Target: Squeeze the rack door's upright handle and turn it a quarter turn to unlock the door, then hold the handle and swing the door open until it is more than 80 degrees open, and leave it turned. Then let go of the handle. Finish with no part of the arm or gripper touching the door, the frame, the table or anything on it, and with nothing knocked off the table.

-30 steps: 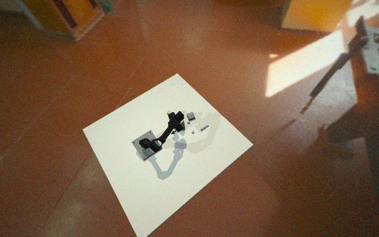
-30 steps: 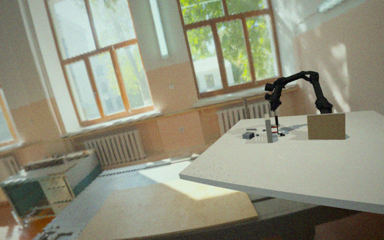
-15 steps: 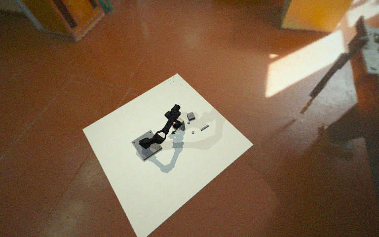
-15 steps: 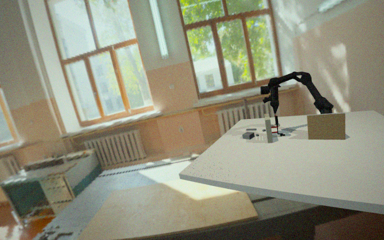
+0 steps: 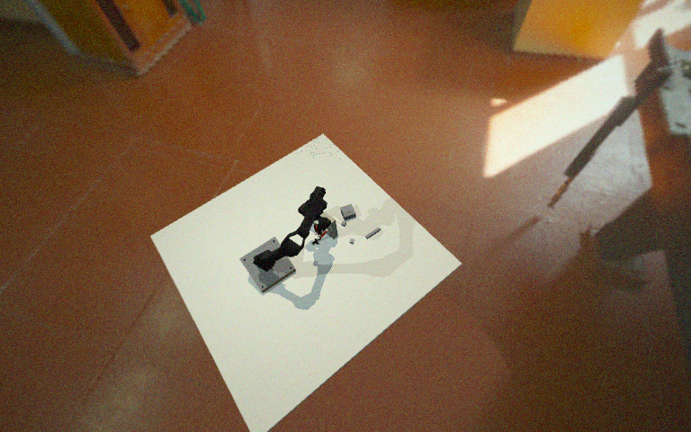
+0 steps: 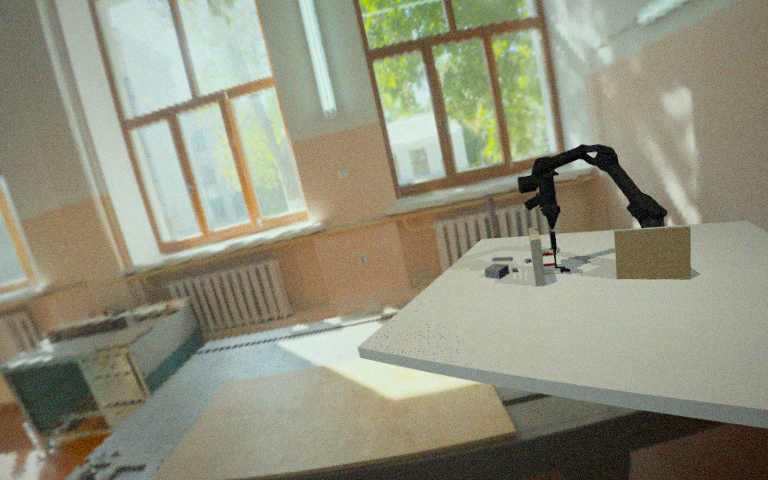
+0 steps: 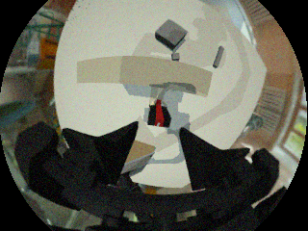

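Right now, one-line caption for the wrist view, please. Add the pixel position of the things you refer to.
Open hand [image 7: 160,127] above the black-and-red handle [image 7: 159,115], pale upright panel [image 7: 144,70] beyond it, grey block [image 7: 170,34] farther out.

Steep overhead, low side, tool's-eye

You've got lots of daylight here, pouring through the windows [image 6: 470,96] and dumping a blown-out bright patch on the floor [image 5: 555,117]. Your tabletop [image 5: 228,315] [image 6: 566,339] [image 7: 96,38] is nearly white up top, with overlapping shadows, one bluish, one pale beige. The arm [image 5: 310,219] [image 6: 623,181] goes almost solid black. Backgrounds look soft, grain's all over, and your wrist view bends things fisheye-style inside black corners.
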